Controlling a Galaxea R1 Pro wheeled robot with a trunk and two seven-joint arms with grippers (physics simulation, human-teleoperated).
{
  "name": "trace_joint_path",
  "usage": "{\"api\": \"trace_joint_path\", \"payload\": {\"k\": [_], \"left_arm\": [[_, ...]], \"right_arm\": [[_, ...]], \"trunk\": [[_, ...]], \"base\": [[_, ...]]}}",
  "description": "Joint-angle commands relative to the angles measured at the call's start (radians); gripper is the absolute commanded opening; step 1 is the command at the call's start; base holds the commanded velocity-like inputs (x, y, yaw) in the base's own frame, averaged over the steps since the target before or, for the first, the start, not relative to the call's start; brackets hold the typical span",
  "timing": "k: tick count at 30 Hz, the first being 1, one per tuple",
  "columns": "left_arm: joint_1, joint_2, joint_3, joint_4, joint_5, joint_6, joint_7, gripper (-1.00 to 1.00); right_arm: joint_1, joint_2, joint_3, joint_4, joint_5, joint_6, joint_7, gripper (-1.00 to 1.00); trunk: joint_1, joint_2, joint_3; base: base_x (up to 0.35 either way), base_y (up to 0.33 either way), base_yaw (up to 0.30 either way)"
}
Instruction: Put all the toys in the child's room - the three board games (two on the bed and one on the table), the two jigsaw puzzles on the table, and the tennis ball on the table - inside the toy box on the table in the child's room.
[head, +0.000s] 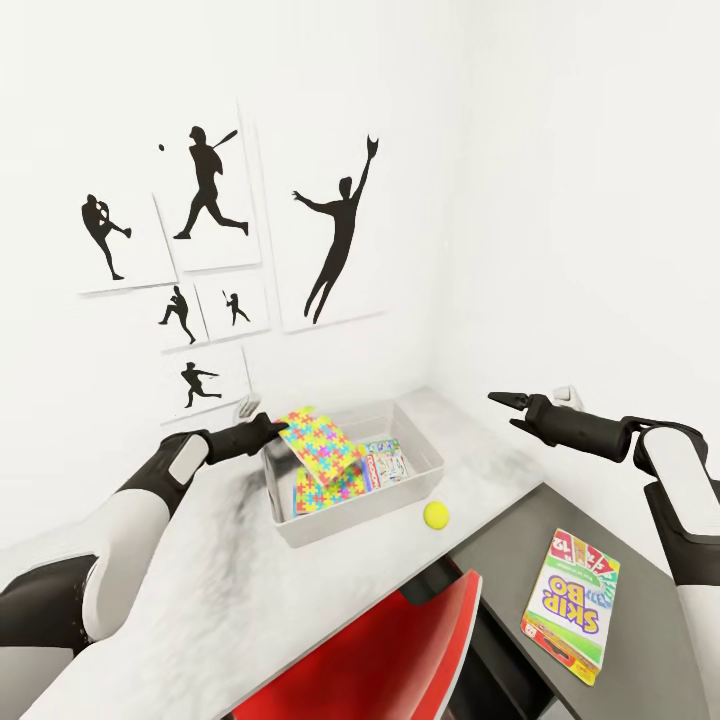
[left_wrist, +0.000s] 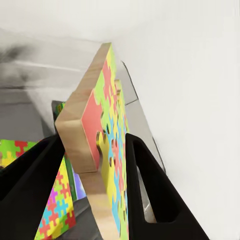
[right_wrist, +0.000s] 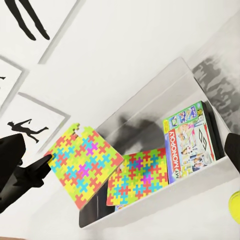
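My left gripper is shut on the edge of a jigsaw puzzle, a multicoloured square sheet held tilted over the toy box. The left wrist view shows its wooden edge clamped between the black fingers. Inside the box lie a second jigsaw puzzle and a board game with a Monopoly cover. The yellow tennis ball rests on the table just in front of the box. My right gripper hovers open and empty to the right of the box.
A Skip-Bo board game lies on the lower dark grey cabinet at the right. A red chair stands at the table's near edge. Baseball silhouette pictures hang on the white wall behind.
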Motion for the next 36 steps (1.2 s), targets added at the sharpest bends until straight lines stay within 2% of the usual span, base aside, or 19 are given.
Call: {"api": "trace_joint_path", "payload": {"k": [1, 5, 14, 36], "left_arm": [[-0.001, -0.001, 0.005, 0.002, 0.0, -0.001, -0.002, -1.0], [-0.001, -0.001, 0.0, 0.018, -0.003, -0.012, -0.001, -1.0], [-0.001, -0.001, -0.057, 0.08, -0.004, -0.059, -0.001, -1.0], [-0.001, -0.001, -0.063, 0.088, -0.006, -0.099, -0.001, -1.0]], "right_arm": [[-0.001, 0.0, -0.001, 0.0, -0.005, 0.004, -0.005, 1.0], [-0.001, 0.0, -0.001, 0.0, -0.004, 0.004, -0.005, 1.0], [-0.001, 0.0, -0.002, 0.0, -0.004, 0.004, -0.004, 1.0], [0.0, 0.0, -0.002, 0.0, -0.004, 0.004, -0.004, 1.0]], "trunk": [[0.001, -0.002, -0.002], [0.001, -0.002, -0.002], [0.001, -0.002, -0.002], [0.001, -0.002, -0.002]], "base": [[0.0, 0.0, 0.0], [0.0, 0.0, 0.0], [0.0, 0.0, 0.0], [0.0, 0.0, 0.0]]}}
